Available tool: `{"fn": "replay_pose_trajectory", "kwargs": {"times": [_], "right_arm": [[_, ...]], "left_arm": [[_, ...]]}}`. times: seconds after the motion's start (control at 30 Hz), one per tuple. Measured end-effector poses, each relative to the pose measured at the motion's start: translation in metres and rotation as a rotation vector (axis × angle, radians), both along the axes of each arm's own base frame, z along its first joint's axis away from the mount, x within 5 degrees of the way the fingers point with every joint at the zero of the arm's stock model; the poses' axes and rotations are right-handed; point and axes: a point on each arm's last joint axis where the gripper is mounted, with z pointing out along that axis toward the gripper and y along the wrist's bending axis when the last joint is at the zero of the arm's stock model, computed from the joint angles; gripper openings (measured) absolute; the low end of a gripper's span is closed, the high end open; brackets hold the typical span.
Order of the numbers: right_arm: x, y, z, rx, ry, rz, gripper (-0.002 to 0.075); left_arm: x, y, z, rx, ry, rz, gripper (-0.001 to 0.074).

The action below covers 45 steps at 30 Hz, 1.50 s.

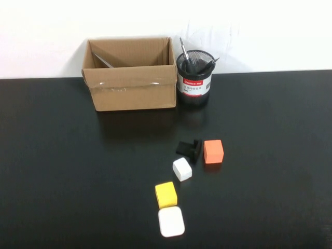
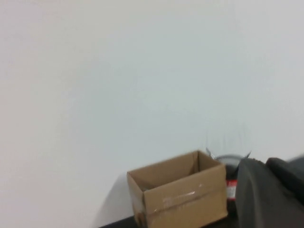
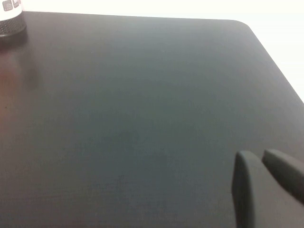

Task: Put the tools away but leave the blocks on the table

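Two slim black-handled tools, a screwdriver (image 1: 185, 53) and a thin probe (image 1: 210, 63), stand in the black mesh pen holder (image 1: 194, 91). A slim grey metal piece (image 1: 104, 60) leans inside the cardboard box (image 1: 129, 88); no red scissor handles show. The orange cube (image 1: 213, 151), white cube (image 1: 182, 169), yellow cube (image 1: 166, 194) and flat white rounded square (image 1: 171, 221) lie on the black table (image 1: 62, 166). My left gripper (image 2: 263, 164) is raised, facing the box (image 2: 178, 194), shut and empty. My right gripper (image 3: 260, 156) is shut and empty over bare table (image 3: 142, 118). Neither shows in the high view.
A small black angular piece (image 1: 188, 149) lies touching the orange cube's left side. The box and pen holder stand against the white wall at the table's back edge. The pen holder's base (image 3: 10, 19) shows far off in the right wrist view.
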Motion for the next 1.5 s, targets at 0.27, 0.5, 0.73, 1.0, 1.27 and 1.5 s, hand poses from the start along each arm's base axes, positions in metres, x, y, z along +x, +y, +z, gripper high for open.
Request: {"fn": "replay_pose_trajectory", "kwargs": {"times": [0.27,0.5,0.73,1.0,1.27,1.5], "right_arm": [[0.0,0.0,0.0,0.0,0.0,0.0,-0.0008],[0.0,0.0,0.0,0.0,0.0,0.0,-0.0008],[0.0,0.0,0.0,0.0,0.0,0.0,-0.0008],[0.0,0.0,0.0,0.0,0.0,0.0,-0.0007],[0.0,0.0,0.0,0.0,0.0,0.0,-0.0008],[0.0,0.0,0.0,0.0,0.0,0.0,-0.0008]], "left_arm": [[0.003,0.001,-0.038,-0.063,0.231,0.021,0.0],[0.01,0.003,-0.055,0.059,0.434,0.11,0.0],[0.01,0.009,-0.06,0.115,0.475,0.177,0.0],[0.027,0.002,-0.057,0.124,0.231,0.187,0.0],[0.048,-0.027,-0.095,0.047,0.063,0.098,0.0],[0.059,-0.031,-0.135,-0.115,0.128,0.153,0.0]]}}
